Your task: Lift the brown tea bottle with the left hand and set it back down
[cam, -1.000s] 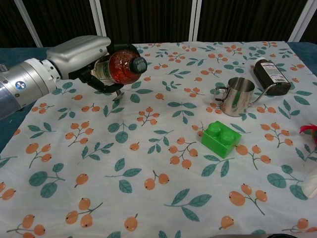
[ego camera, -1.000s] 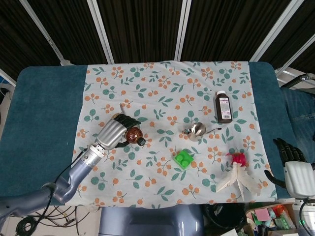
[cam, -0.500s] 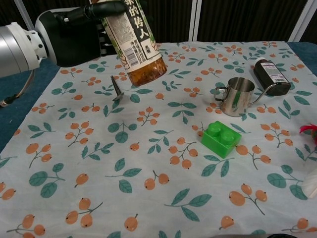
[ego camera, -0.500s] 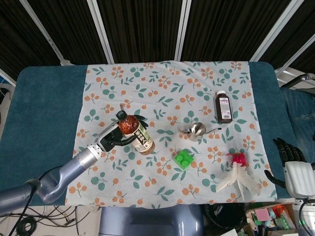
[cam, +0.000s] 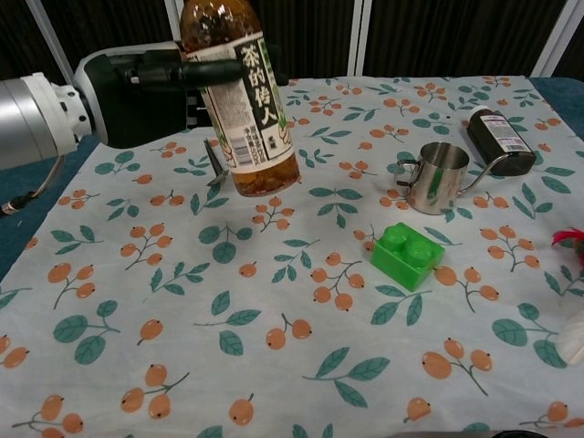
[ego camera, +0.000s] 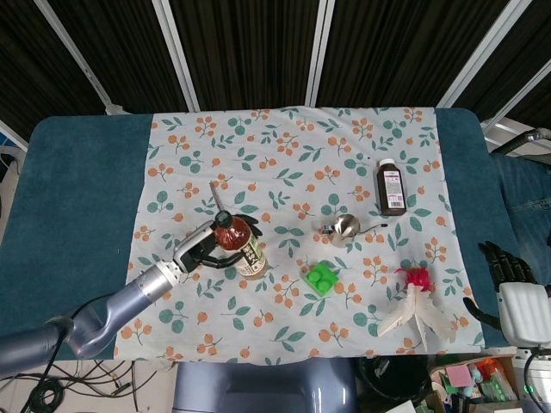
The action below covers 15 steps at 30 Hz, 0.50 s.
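Left robot hand point(cam: 151, 87) grips the brown plastic tea bottle point(cam: 242, 109); bottle's long axis near upright, base well above the floral-cloth worktop point(cam: 274, 301) | right robot hand point(ego camera: 508, 267) idle, well apart; grip unclear

Brown tea bottle point(ego camera: 240, 243) in left hand point(ego camera: 201, 249)

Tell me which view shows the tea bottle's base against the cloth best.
Chest view: the tea bottle shows side-on in the left hand, base visible above the cloth. Head view looks down on its cap, showing the base less clearly.
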Tool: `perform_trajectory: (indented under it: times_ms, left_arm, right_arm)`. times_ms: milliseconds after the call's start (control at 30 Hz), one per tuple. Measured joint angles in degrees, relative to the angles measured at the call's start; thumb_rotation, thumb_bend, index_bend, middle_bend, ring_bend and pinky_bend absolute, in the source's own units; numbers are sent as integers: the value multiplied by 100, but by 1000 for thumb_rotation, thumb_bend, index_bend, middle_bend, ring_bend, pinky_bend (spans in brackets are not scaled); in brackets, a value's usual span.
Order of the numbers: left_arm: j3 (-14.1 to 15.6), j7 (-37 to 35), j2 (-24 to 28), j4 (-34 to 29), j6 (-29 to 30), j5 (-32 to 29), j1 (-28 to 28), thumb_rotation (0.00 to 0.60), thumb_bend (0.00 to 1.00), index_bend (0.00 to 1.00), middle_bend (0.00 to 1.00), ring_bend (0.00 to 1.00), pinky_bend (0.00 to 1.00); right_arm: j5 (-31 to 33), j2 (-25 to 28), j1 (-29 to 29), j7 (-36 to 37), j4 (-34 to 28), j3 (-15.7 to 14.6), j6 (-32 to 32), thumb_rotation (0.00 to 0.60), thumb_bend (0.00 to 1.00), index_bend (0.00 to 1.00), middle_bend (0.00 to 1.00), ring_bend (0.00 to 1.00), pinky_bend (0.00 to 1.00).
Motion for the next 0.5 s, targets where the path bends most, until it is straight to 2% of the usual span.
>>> perform_trajectory:
  times_ms: [100,233,367,500]
  left_arm:
    - [25,1353,-236,145,95,-123,56,600,484,224,270,219,279]
    - [66,2399,-584,422,214,-285,114,600,483,224,269,210,279]
    - [120,2502,-837,718,261,-399,131,600,482,214,261,202,277]
    - [210,2002,-1018,990,242,-448,109,600,477,211,255,198,266]
  right_arm:
    - [8,2,-3,3,-1,0,-3,600,112,118,88,140,165]
    - [10,0,-2,1,3,0,-8,600,112,118,88,140,165]
    - [5,-3,-2,-3,2,0,-3,600,113,118,88,140,165]
    - [2,-4,-3,-7,6,2,4,600,113,118,88,140,165]
